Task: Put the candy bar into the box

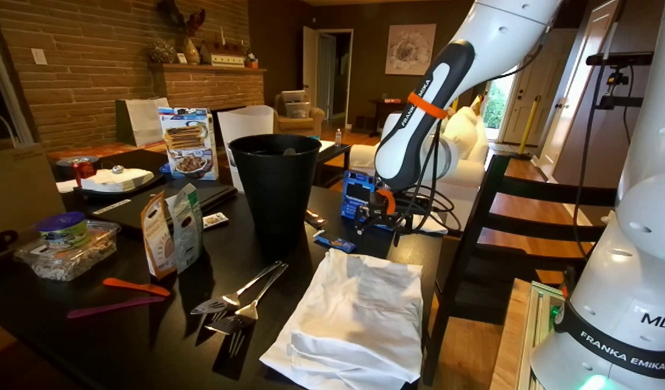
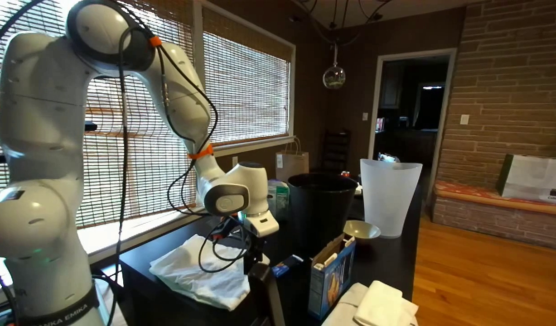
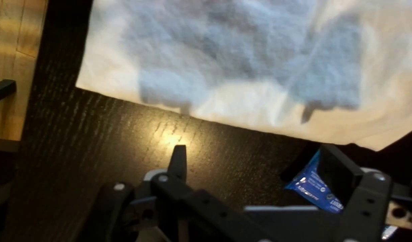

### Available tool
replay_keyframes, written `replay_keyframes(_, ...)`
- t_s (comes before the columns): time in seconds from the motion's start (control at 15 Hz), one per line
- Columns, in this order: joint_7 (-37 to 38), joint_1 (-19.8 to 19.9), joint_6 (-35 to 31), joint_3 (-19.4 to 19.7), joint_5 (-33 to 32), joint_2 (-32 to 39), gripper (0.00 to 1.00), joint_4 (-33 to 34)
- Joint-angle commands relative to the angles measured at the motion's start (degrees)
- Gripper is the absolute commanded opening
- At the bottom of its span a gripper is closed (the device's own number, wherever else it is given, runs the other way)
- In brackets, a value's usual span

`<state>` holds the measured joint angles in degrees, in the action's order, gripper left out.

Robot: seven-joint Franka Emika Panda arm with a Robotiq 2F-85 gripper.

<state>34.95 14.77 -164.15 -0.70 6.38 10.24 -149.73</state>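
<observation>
My gripper [image 3: 254, 154] hangs empty and spread wide; I judge this the pick-up step. The candy bar [image 3: 312, 190] lies on the table [image 3: 81, 151] near the box [image 2: 335, 275]; next, I should center above the bar.

Dim indoors, daylight through blinds [image 2: 246, 90]; glare on tabletop [image 3: 172, 139]; shadowed cloth [image 3: 236, 57] blurred, wrist view.
</observation>
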Motion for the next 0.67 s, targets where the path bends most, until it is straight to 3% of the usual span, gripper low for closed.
replay_keyframes(0.0,-9.5,-1.5,-0.3,0.5,10.5,4.3,1.00,4.8)
replay_keyframes(0.4,-18.1,-0.5,0.1,-0.4,19.5,8.5,1.00,9.8)
replay_keyframes(0.6,-18.8,2.4,0.4,-3.3,20.6,10.0,1.00,10.7)
